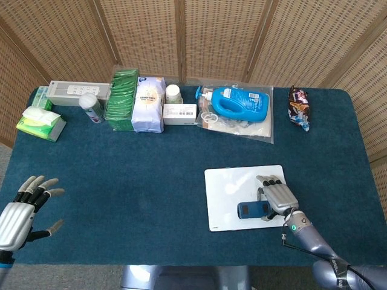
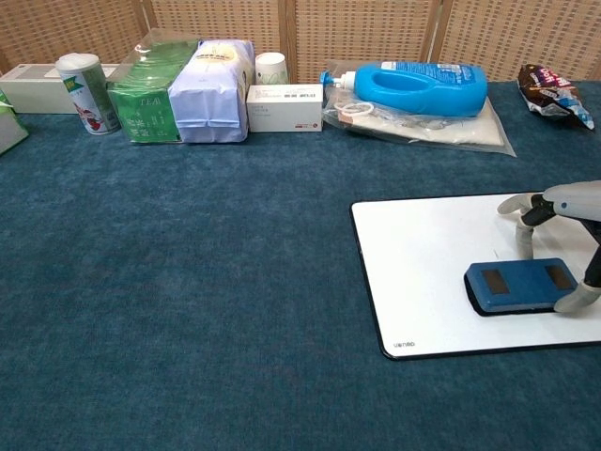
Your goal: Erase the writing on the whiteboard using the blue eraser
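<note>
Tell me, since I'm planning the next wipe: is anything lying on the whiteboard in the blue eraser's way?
Nothing visible does. The right hand holds the blue eraser flat on the whiteboard, near its front right part. The rest of the board's surface shows bare white in both views.
</note>
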{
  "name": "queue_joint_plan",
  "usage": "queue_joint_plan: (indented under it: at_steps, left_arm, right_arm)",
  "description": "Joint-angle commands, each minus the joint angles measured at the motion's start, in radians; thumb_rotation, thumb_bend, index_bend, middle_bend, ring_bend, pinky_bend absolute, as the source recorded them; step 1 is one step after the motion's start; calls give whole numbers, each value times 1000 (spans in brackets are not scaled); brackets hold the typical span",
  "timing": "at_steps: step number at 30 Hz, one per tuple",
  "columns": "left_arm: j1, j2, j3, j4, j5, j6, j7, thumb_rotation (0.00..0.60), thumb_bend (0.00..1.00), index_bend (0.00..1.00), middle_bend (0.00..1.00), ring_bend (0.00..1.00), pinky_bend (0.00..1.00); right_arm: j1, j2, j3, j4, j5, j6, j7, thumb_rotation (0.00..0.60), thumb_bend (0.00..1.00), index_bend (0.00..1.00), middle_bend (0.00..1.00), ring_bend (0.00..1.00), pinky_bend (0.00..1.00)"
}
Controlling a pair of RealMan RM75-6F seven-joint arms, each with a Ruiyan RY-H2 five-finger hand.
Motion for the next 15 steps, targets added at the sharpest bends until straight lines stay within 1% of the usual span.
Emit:
queue_joint_plan:
  at_steps: [1,4,15]
  left_arm:
    - [1,1,0,-1,1,2,1,600,294,261,175,25,0]
    - [3,1,0,-3,0,4,3,600,295,262,175,25,0]
    - [8,2,2,-7,2,10,9,600,294,262,175,25,0]
  right_arm:
    - [5,-9,11,28,-2,-9,12,600,111,581,70,0,0]
    - [14,-15,32,65,-1,-19,29,600,111,581,70,0,0]
    - [15,-38,67,149,-26,-31,90,600,110,581,70,0,0]
